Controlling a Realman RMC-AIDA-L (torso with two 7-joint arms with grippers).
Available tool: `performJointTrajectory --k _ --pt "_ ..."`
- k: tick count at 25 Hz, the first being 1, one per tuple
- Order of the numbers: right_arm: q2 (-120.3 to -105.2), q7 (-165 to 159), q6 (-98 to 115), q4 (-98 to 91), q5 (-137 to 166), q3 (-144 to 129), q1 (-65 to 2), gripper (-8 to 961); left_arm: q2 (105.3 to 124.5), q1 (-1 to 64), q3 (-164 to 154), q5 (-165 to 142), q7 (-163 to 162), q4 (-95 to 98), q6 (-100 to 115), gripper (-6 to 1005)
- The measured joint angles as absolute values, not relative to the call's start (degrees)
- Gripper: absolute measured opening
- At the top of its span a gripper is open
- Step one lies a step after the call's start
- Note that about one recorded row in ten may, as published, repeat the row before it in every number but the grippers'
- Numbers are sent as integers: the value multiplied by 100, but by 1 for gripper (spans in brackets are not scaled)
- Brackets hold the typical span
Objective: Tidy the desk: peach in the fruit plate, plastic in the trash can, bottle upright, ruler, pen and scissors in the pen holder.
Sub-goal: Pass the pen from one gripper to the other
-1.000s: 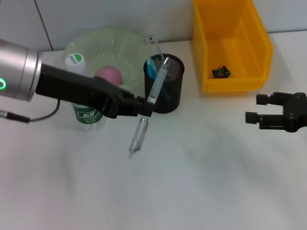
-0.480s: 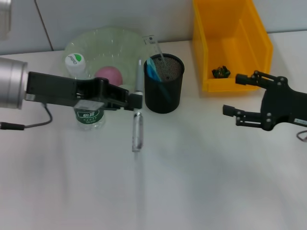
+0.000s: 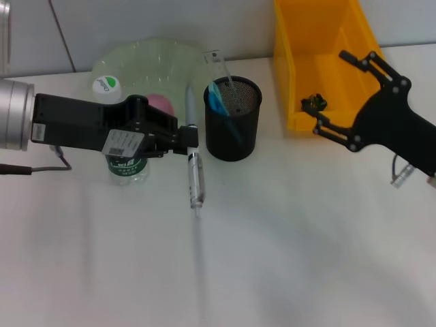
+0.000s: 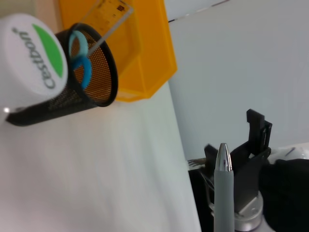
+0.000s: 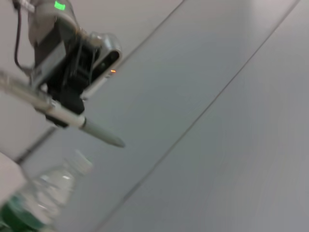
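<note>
We see the left gripper (image 3: 189, 138) clenched on the pen (image 3: 194, 163), gripping it approx. mid-shaft. The pen stands near vertical in the head view: grey upper part pokes up past the jaws, clear barrel and push-button end hang below them, above the white desk (image 3: 272, 259). In the left wrist view the pen's (image 4: 223, 193) pointed silver-grey end rises right in front of the cam.

Just beside the jaws, on the side away from the arm, sits the black mesh pen holder (image 3: 233, 119), w/ blue-handled scissors (image 3: 216, 101) and a clear ruler (image 3: 219, 66) already inside. Pen is outside the holder, close to its wall; touching or not, we can't tell.

Behind the left gripper's body: the bottle (image 3: 121, 153) upright, white cap w/ green logo, green label. Past it the pale green fruit plate (image 3: 150, 65) holds the pink peach (image 3: 158, 103), partly hidden by the gripper.

Right gripper (image 3: 344, 95) hangs in front of the yellow trash can (image 3: 327, 61), jaws spread wide, nothing between them. A small dark plastic scrap (image 3: 313, 102) lies in the bin, just beside the lower finger. Right wrist view shows the left gripper (image 5: 65, 108) w/ the pen (image 5: 63, 116) far off, bottle (image 5: 38, 208) below it.
</note>
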State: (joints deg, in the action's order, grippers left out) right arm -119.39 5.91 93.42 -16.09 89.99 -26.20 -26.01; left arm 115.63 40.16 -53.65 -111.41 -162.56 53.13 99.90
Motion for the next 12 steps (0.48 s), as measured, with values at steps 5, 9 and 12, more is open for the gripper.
performJointTrajectory --k 5,9,12 --pt "-11924 1788 9332 -1232 8790 -2645 -2725 819 11629 4128 -5278 -11133 -16283 5213 10033 195" --pt "-11905 2195 9333 -1268 8821 -2785 -2808 818 11686 4127 -5277 -11092 -16266 5188 10040 199" --pt "-11902 2540 9359 -1340 8824 -3043 -2854 818 11704 4126 -5278 -11075 -16265 5181 10048 202"
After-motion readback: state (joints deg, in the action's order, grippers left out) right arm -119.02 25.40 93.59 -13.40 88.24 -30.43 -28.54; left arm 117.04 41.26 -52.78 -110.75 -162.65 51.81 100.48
